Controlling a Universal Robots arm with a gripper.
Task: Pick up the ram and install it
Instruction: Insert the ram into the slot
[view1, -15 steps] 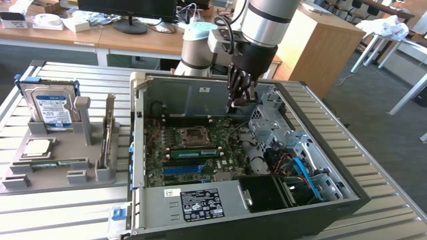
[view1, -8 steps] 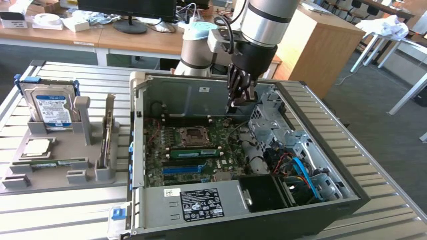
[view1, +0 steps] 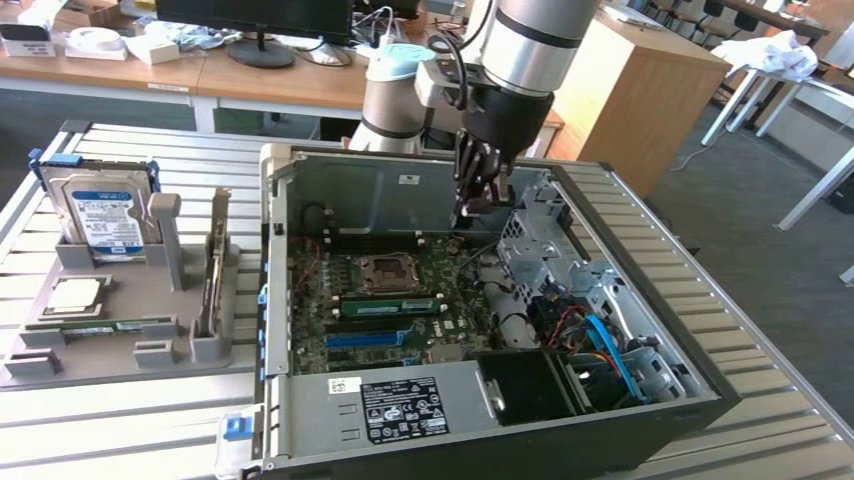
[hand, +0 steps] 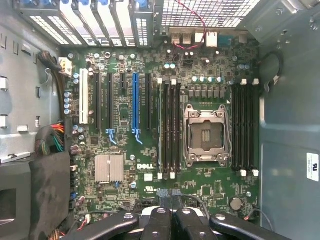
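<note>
Grey slatted metal table (view1: 781, 420) is carrying an open black and silver desktop computer case (view1: 374, 195), lying on its side. The silver and black robot arm (view1: 534, 40) is reaching down from twelve o'clock in the exterior view. The green motherboard (view1: 320, 300) (hand: 215, 192) is lying flat in the case floor, with its square metal processor socket (view1: 387, 270) (hand: 205, 135) standing uncovered. A grey moulded parts fixture (view1: 100, 355) is sitting on the table just beside the case, at its nine o'clock. A silver hard drive with a blue label (view1: 107, 215) is standing upright at the fixture's twelve o'clock. The black gripper (view1: 478, 205) (hand: 172, 220) is hanging over the case at the motherboard's one o'clock, fingers (hand: 159, 220) pressed together and holding nothing. The ram (view1: 114, 326), a thin green stick, is lying flat in the fixture at its seven o'clock, well apart from the gripper. A green strip with pale labels (view1: 387, 305) is showing among the memory slots; cannot tell whether it is a seated stick.
</note>
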